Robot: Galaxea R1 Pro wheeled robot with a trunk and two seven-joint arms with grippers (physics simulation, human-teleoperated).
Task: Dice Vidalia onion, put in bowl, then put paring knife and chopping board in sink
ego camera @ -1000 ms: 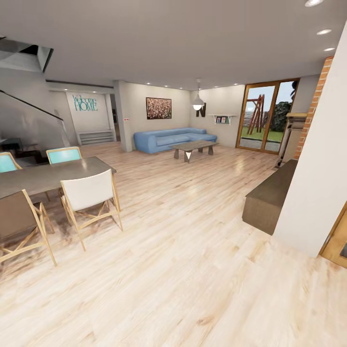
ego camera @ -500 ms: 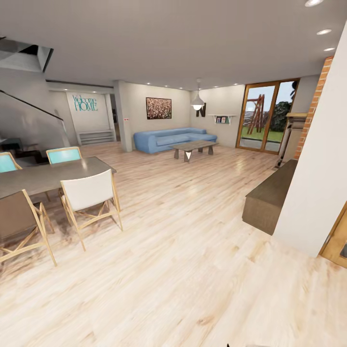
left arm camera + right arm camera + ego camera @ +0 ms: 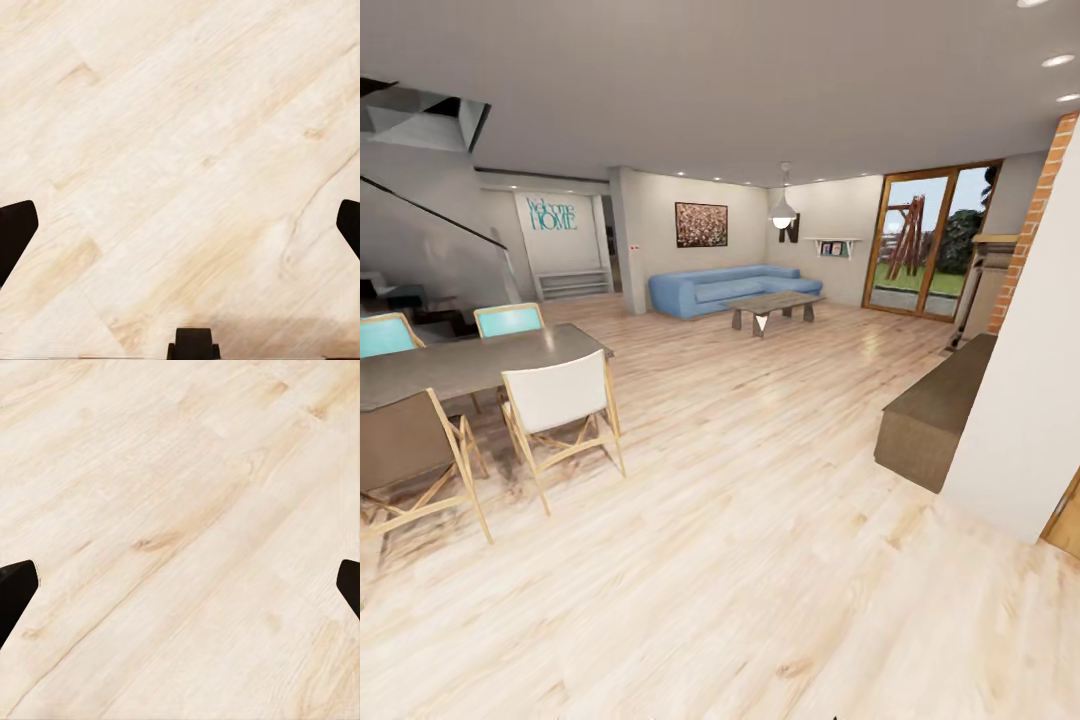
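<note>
Above pale plank floor (image 3: 180, 150), both tools (image 3: 180, 225) (image 3: 180, 585) gape.

Four chairs at the one dining table (image 3: 480, 362): two teal (image 3: 508, 320), one white (image 3: 557, 395), one brown (image 3: 405, 440). One blue sofa (image 3: 725, 286), one coffee table (image 3: 772, 301), one pendant lamp (image 3: 783, 214), one framed picture (image 3: 701, 224), one low brown bench (image 3: 940, 408)
</note>
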